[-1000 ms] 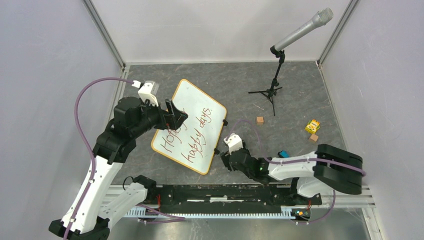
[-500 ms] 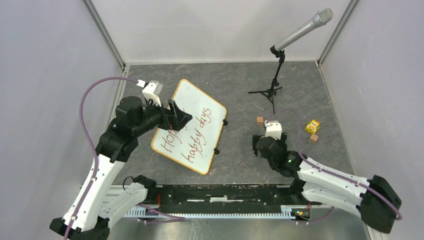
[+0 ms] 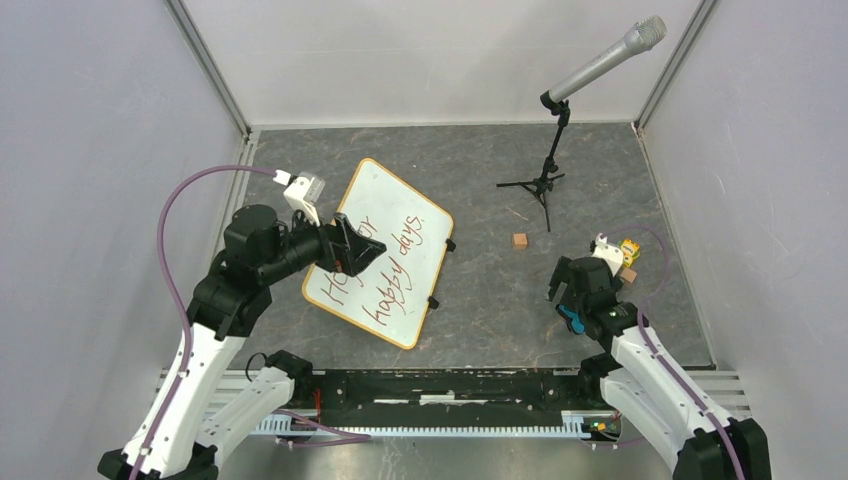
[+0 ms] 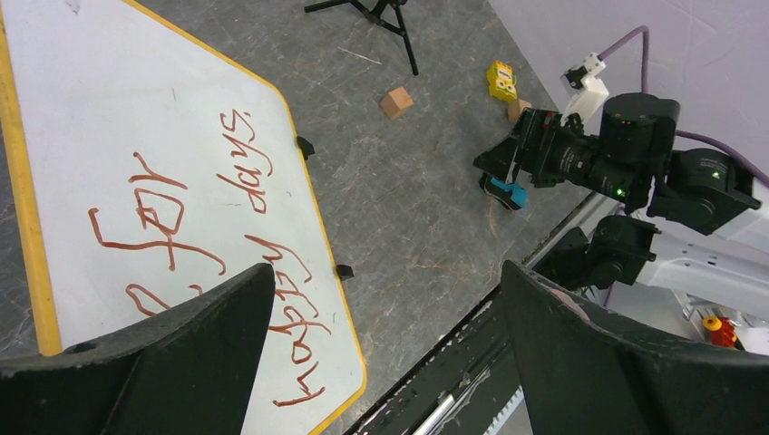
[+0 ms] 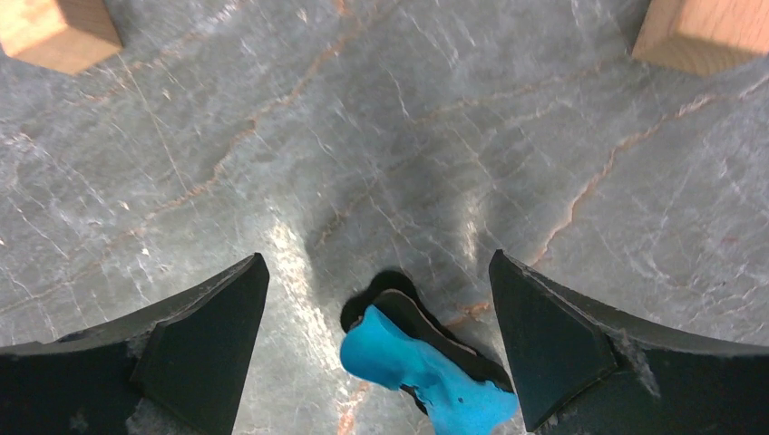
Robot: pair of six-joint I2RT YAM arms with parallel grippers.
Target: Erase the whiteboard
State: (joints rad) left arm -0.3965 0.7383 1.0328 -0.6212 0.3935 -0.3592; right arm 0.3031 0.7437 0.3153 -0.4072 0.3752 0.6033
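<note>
The whiteboard [image 3: 400,262] lies tilted on the grey table at centre left, with an orange-tan frame and red-brown handwriting. It also shows in the left wrist view [image 4: 118,154]. My left gripper [image 3: 366,248] hovers open and empty over the board's left part, its jaws wide apart in its wrist view [image 4: 387,267]. A small blue and black eraser [image 3: 569,318] lies on the table at the right. My right gripper [image 3: 570,292] is open just above it, with the eraser [image 5: 426,372] between the spread jaws [image 5: 376,256], apart from both fingers.
A microphone on a tripod stand [image 3: 543,185] stands at the back right. A wooden cube [image 3: 520,240], a yellow box [image 3: 627,250] and another cube [image 3: 628,275] lie near the right gripper. A black rail [image 3: 440,385] runs along the near edge.
My right arm has swung from beside the board's near right corner far to the right, now over the blue eraser. My left gripper has shifted slightly nearer over the board.
</note>
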